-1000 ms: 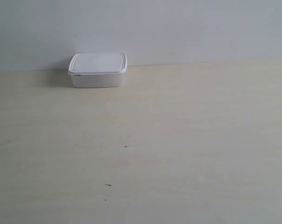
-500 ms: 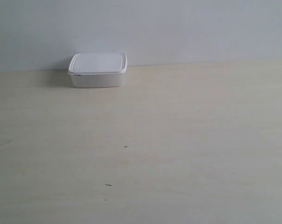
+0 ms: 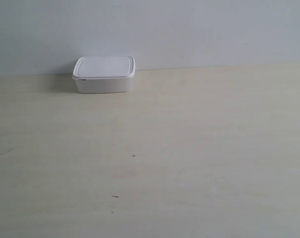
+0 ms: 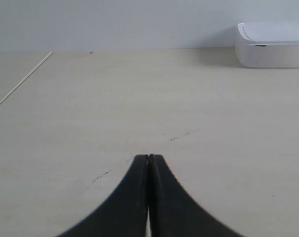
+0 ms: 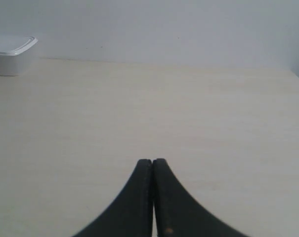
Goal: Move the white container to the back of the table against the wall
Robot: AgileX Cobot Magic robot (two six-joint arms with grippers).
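The white container (image 3: 104,74) stands lidded at the back of the table (image 3: 189,148), close against the wall (image 3: 189,29). It also shows in the left wrist view as the white container (image 4: 273,44) and in the right wrist view as the white container (image 5: 11,54). My left gripper (image 4: 148,157) is shut with nothing in it, far from the box, well above the bare tabletop. My right gripper (image 5: 152,161) is likewise shut and empty, well away from the box. Neither arm appears in the exterior view.
A few tiny dark specks (image 3: 134,155) mark the tabletop. A thin pale line (image 4: 21,81), perhaps the table's side edge, runs diagonally in the left wrist view. The table's far corner (image 5: 292,71) shows in the right wrist view.
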